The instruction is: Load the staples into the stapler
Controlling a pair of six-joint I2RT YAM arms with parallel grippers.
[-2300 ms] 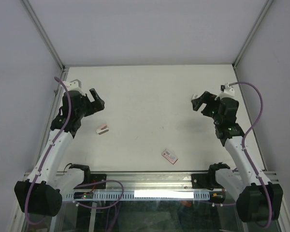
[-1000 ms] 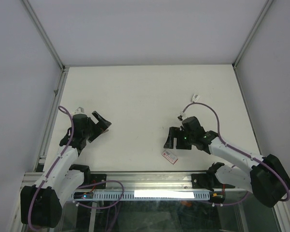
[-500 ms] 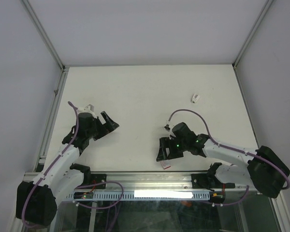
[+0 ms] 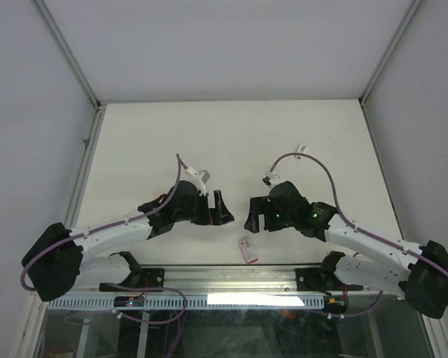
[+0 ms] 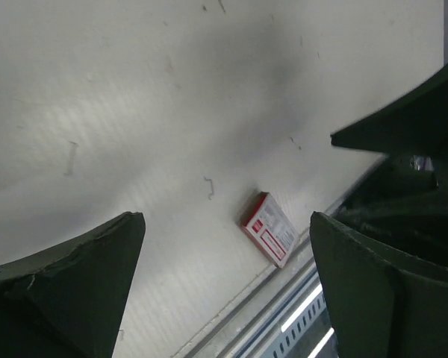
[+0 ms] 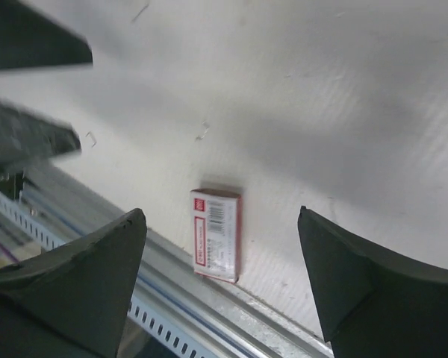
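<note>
Staples box (image 4: 246,250) lies beside the rail (image 4: 231,274), white piece (image 4: 302,151) well apart.

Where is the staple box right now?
Top view: the staple box lies flat beside the near metal rail, just below the left gripper and right gripper.

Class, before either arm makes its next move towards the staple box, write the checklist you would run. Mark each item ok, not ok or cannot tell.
1. Sight of the staple box: ok, it lies flat by the near edge of the table.
2. The left gripper open and empty: ok.
3. The right gripper open and empty: ok.
4. Grippers apart from each other: ok, though close.
5. Box opened: not ok, it looks closed.
6. Sight of the stapler: cannot tell.
</note>
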